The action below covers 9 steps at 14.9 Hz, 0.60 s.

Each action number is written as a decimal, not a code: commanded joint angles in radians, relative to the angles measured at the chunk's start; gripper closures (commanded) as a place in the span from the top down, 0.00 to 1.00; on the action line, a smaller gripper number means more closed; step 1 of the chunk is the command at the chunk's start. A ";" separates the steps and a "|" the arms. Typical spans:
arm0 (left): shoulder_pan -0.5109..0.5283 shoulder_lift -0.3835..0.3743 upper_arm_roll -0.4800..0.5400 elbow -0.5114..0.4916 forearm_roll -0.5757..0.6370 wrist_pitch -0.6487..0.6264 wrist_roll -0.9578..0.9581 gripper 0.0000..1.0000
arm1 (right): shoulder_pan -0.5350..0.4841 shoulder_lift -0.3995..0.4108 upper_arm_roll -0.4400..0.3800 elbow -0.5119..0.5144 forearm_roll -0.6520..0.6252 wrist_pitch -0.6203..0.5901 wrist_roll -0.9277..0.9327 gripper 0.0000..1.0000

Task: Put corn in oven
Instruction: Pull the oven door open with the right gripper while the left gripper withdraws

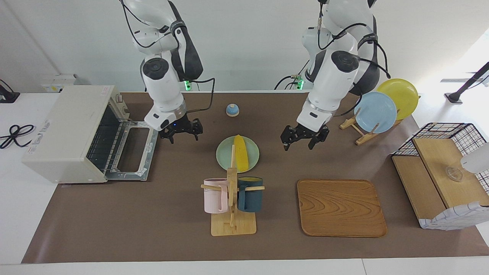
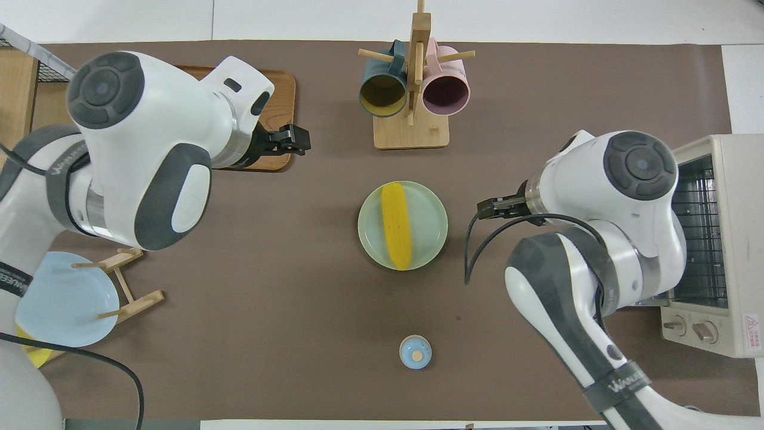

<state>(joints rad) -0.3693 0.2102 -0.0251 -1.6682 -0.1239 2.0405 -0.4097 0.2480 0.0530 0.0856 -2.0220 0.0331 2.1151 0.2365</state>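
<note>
The corn (image 1: 240, 152) is a yellow cob lying on a pale green plate (image 1: 225, 156) in the middle of the table; it also shows in the overhead view (image 2: 396, 226). The off-white oven (image 1: 65, 130) stands at the right arm's end of the table, its door (image 1: 131, 152) dropped open toward the plate, wire rack visible inside. My right gripper (image 1: 184, 138) hangs open and empty between the oven door and the plate. My left gripper (image 1: 298, 147) hangs open and empty beside the plate, toward the left arm's end of the table.
A wooden mug rack (image 1: 232, 214) with a pink and a dark teal mug stands just farther from the robots than the plate. A wooden tray (image 1: 340, 208), a plate rack with a blue plate (image 1: 375, 112) and a yellow plate (image 1: 401, 95), a basket shelf (image 1: 439, 172) and a small blue lid (image 1: 232, 110) also sit on the table.
</note>
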 commanded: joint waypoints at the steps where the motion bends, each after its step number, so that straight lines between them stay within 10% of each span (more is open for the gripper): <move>1: 0.076 -0.026 -0.007 0.018 0.001 -0.051 0.074 1.00 | 0.083 0.040 0.005 0.086 0.004 -0.021 0.122 1.00; 9: 0.184 -0.127 0.005 0.018 0.085 -0.193 0.161 1.00 | 0.387 0.391 0.005 0.422 -0.174 -0.044 0.553 1.00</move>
<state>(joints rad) -0.1959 0.1148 -0.0221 -1.6445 -0.0733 1.8936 -0.2587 0.6132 0.3049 0.0921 -1.7257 -0.1007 2.0785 0.7204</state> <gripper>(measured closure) 0.000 0.000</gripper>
